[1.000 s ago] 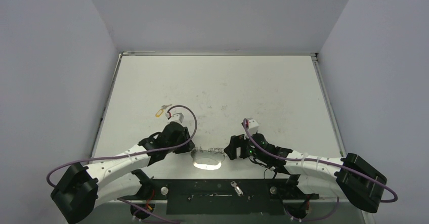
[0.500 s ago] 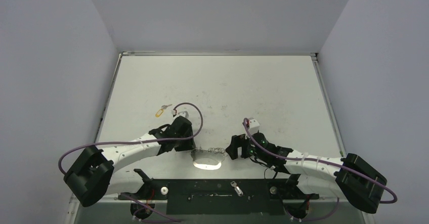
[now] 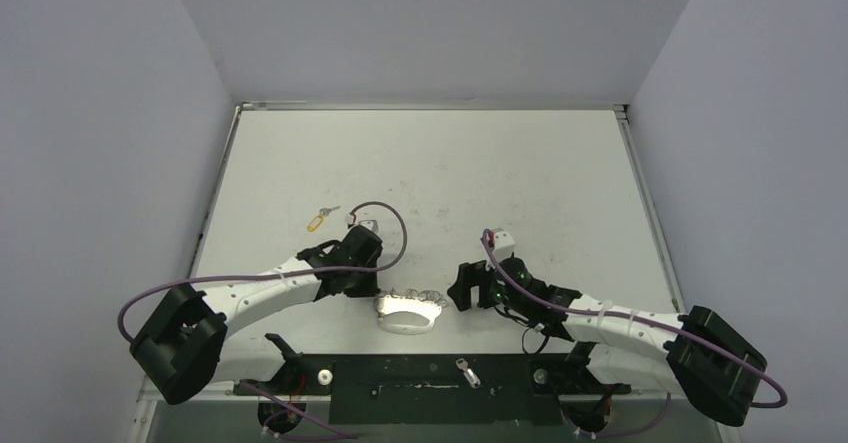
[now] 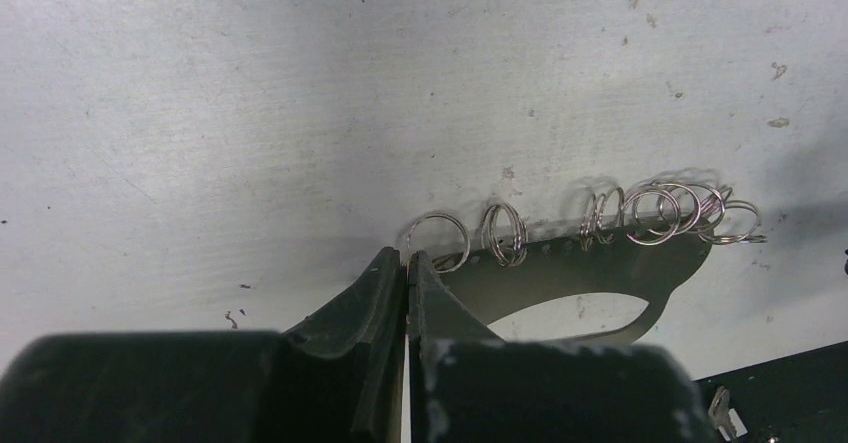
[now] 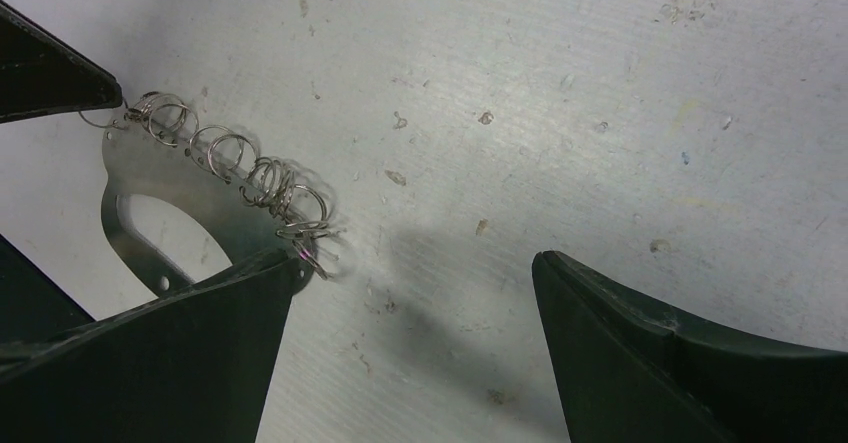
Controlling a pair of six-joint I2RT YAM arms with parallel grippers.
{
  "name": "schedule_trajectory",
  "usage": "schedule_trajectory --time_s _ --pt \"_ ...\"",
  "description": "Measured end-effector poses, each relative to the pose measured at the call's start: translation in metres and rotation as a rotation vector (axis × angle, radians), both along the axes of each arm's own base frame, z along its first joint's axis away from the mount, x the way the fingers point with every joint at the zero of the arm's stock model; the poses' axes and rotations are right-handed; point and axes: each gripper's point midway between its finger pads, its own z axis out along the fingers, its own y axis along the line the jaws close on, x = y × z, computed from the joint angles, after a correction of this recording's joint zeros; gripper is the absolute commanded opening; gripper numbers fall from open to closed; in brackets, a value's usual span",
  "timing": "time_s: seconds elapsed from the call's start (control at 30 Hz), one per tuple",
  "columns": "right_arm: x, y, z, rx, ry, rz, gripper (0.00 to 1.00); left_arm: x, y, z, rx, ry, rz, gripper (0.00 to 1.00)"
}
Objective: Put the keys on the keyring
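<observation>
The keyring [image 3: 408, 313] is a flat grey metal loop with a row of small rings along its far edge, lying at the near middle of the table. In the left wrist view my left gripper [image 4: 408, 255] is shut, its tips pinching the rim of the leftmost small ring of the keyring [image 4: 560, 273]. My right gripper [image 5: 417, 258] stands wide open at the right end of the keyring [image 5: 150, 178], one finger [image 5: 200, 343] overlapping that end. A key with a yellow tag [image 3: 318, 220] lies far left. A silver key [image 3: 466, 371] rests on the black base plate.
The black base plate [image 3: 400, 378] runs between the arm bases along the near edge. Raised rails [image 3: 640, 193] border the table. The table top [image 3: 450, 183] is scuffed and speckled.
My left gripper has stayed at the keyring's left end and shut there. The keyring has shifted slightly left and away. My right gripper has stayed open beside it.
</observation>
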Motion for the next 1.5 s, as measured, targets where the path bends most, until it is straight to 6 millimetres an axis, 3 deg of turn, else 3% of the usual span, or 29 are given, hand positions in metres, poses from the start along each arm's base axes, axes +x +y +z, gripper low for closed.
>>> schedule_trajectory --time_s 0.23,0.33,0.57,0.77,0.97,1.23,1.5 --pt "0.003 0.003 0.025 0.031 -0.089 0.054 0.98 0.010 -0.005 0.023 0.011 -0.071 -0.101 0.00" --pt "0.005 0.008 0.050 0.073 -0.191 0.108 1.00 0.020 -0.011 0.045 -0.002 -0.149 -0.169 0.00" --pt "0.010 0.020 0.126 0.167 -0.534 0.250 0.99 0.035 -0.029 0.117 -0.079 -0.407 -0.398 0.00" --pt "0.005 0.040 0.150 0.153 -0.658 0.413 0.86 0.025 -0.051 0.157 -0.187 -0.577 -0.627 0.00" --pt "0.001 0.065 0.156 0.185 -0.691 0.542 0.77 0.012 -0.073 0.181 -0.293 -0.694 -0.806 0.00" --pt "-0.004 0.087 0.145 0.234 -0.671 0.636 0.64 -0.003 -0.085 0.183 -0.363 -0.738 -0.910 0.00" --pt "-0.015 0.097 0.165 0.310 -0.707 0.711 0.54 -0.017 -0.092 0.192 -0.418 -0.820 -1.007 0.00"
